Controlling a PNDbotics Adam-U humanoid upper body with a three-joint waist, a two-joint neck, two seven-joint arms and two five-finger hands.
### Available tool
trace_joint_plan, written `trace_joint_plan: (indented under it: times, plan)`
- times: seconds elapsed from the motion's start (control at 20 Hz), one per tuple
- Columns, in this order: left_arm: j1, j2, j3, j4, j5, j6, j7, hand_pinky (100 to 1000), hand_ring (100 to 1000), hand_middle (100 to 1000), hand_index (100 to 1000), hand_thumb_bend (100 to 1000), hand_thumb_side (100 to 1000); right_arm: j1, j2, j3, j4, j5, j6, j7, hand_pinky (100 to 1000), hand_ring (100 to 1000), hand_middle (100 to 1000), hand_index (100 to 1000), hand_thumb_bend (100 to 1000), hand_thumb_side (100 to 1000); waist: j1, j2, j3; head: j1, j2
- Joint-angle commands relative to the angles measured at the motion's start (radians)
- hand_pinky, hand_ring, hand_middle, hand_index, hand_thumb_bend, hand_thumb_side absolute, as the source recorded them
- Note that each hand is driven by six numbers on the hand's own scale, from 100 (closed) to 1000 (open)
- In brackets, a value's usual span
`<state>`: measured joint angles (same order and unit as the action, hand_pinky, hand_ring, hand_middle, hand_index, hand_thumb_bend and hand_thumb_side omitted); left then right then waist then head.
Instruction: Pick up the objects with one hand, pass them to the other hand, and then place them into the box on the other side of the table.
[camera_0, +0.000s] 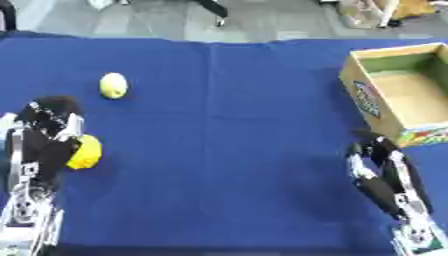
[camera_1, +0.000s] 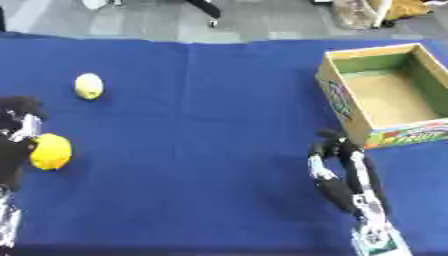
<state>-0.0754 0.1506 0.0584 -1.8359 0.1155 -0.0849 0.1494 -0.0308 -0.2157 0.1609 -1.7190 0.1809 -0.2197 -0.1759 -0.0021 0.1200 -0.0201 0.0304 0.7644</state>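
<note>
We find the left hand (camera_0: 52, 135) at the desk's left edge, its fingers by a bright yellow rounded object (camera_0: 86, 152) lying on the blue cloth-covered desk (camera_0: 227, 150); whether they grip it we cannot tell. A pale yellow-green egg-shaped object (camera_0: 114, 85) lies apart toward the far left corner. The right hand (camera_1: 337, 167) hangs above the cloth with fingers curled inward, holding nothing, just beside the open cardboard box (camera_1: 337, 97) at the right edge.

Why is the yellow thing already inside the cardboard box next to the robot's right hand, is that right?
Not quite. The cardboard box beside the right robot hand holds nothing, as the right eye view shows. The yellow thing is across the blue cloth at the left robot hand, and a paler one lies farther back.
</note>
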Motion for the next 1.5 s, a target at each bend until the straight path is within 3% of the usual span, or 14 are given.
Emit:
trace_joint_plan:
  times: [0.05, 0.3, 0.5, 0.75, 0.85, 1.05, 1.5]
  plan:
    - [-0.006, 0.088, 0.009, -0.034, -0.018, 0.006, -0.007, 681, 693, 611, 608, 221, 100, -0.007, -0.007, -0.004, -0.005, 0.004, 0.0, 0.0, 790, 482, 490, 775, 100, 449, 0.005, -0.028, -0.002, 0.006, 0.006]
    - [-0.005, 0.318, 0.015, -0.094, -0.09, 0.036, -0.096, 697, 720, 640, 653, 263, 100, -0.002, -0.014, -0.007, -0.001, 0.007, 0.001, -0.003, 790, 482, 490, 775, 100, 449, 0.018, -0.033, -0.002, -0.001, 0.006]
    - [0.013, 0.553, -0.004, -0.125, -0.157, 0.055, -0.238, 732, 733, 666, 721, 318, 100, -0.001, -0.023, -0.007, 0.001, 0.011, 0.001, -0.004, 790, 482, 490, 776, 100, 451, 0.029, -0.037, -0.002, 0.0, 0.006]
    - [-0.005, 0.824, -0.093, -0.104, -0.227, 0.069, -0.42, 771, 737, 683, 782, 386, 100, 0.004, -0.036, -0.005, 0.002, 0.014, 0.0, -0.003, 790, 482, 490, 776, 100, 450, 0.046, -0.044, -0.004, 0.006, 0.006]
    - [-0.03, 0.893, -0.13, -0.088, -0.264, 0.067, -0.494, 782, 734, 685, 795, 406, 100, 0.004, -0.039, -0.003, 0.003, 0.015, 0.0, -0.001, 790, 482, 490, 776, 100, 450, 0.049, -0.045, -0.006, 0.008, 0.006]
    - [-0.085, 0.953, -0.186, -0.037, -0.333, 0.051, -0.593, 793, 729, 687, 808, 425, 100, 0.004, -0.042, -0.003, 0.004, 0.015, -0.001, -0.001, 790, 482, 490, 776, 100, 449, 0.054, -0.046, -0.013, 0.009, 0.006]
    - [-0.135, 0.956, -0.25, 0.047, -0.423, 0.02, -0.67, 805, 674, 674, 826, 442, 100, 0.004, -0.044, -0.001, 0.004, 0.015, -0.002, 0.002, 790, 482, 490, 776, 100, 449, 0.056, -0.045, -0.017, 0.012, 0.006]
